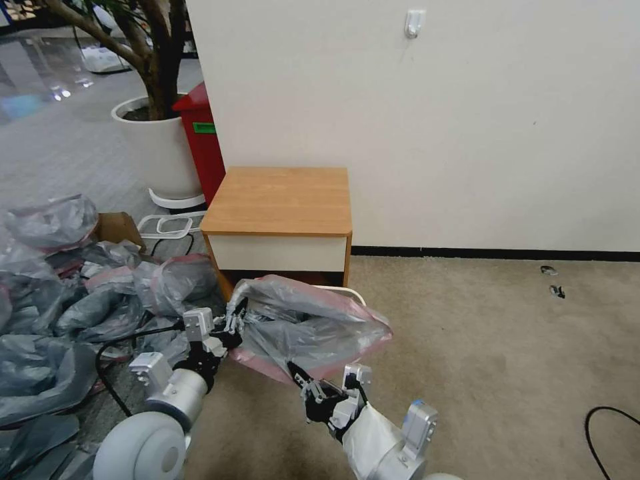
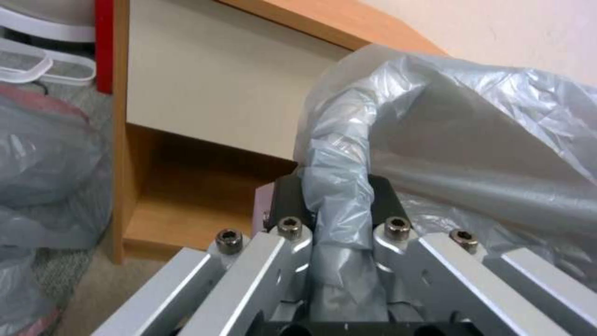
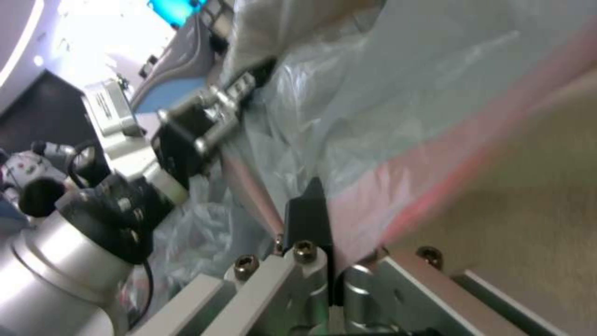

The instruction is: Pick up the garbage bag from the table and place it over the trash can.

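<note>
The garbage bag (image 1: pixel 310 327), crinkly grey plastic with a pink rim band, hangs spread between both grippers in front of the table (image 1: pixel 280 200). Just a curved sliver of the trash can rim (image 1: pixel 345 291) shows behind the bag, and the can's body is hidden under it. My left gripper (image 1: pixel 233 323) is shut on the bag's left edge. In the left wrist view, that gripper (image 2: pixel 339 198) pinches a bunched strand of the bag (image 2: pixel 473 140). My right gripper (image 1: pixel 301 379) is shut on the near pink rim, and the right wrist view shows it (image 3: pixel 329 233) clamping the pink band (image 3: pixel 398 191).
A heap of similar grey bags (image 1: pixel 67 300) covers the floor at left, with a cardboard box (image 1: pixel 117 227) behind it. A white plant pot (image 1: pixel 157 147) and a red bin (image 1: pixel 203 143) stand beside the table. Open carpet lies to the right, with a black cable (image 1: pixel 610 427).
</note>
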Robot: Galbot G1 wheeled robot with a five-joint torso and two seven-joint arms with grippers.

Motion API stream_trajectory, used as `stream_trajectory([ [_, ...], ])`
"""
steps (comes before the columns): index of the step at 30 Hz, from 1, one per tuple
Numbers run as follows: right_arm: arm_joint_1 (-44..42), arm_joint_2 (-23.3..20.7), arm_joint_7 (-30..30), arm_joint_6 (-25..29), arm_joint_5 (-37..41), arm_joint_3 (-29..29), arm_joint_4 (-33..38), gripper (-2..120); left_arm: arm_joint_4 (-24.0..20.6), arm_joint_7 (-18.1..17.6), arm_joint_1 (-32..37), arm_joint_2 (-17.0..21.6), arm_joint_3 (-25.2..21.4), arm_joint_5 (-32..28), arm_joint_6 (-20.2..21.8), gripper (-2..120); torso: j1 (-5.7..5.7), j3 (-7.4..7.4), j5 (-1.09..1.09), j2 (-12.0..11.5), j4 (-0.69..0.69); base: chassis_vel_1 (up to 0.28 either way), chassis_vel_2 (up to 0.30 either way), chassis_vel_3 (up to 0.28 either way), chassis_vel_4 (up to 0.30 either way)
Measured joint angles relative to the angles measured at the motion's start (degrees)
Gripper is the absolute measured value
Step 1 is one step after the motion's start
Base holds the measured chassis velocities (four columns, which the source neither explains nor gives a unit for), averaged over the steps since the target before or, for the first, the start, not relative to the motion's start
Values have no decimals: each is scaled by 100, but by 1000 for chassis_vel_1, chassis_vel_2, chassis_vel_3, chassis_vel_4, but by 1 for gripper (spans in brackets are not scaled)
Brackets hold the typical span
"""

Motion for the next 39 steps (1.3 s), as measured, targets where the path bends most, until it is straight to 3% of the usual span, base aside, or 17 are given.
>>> stream_trajectory([
  [14,194,-23,-48,109,-57,204,-474,0,-114,-142,14,-2,-5,-460,166,8,0,0,0,0,0,0,0,0,0],
  [25,540,-342,-116,154,-9,652,-813,0,-247,-243,8,-1,24,-697,330,8,0,0,0,0,0,0,0,0,0],
  [35,622,-447,-165,204,-182,684,-961,0,-324,-281,87,-38,-3,-817,423,8,0,0,0,0,0,0,0,0,0],
  [39,575,-588,-319,398,-733,802,-1029,10,-363,-314,114,-41,-29,-820,482,8,0,0,3,0,0,0,0,0,0],
])
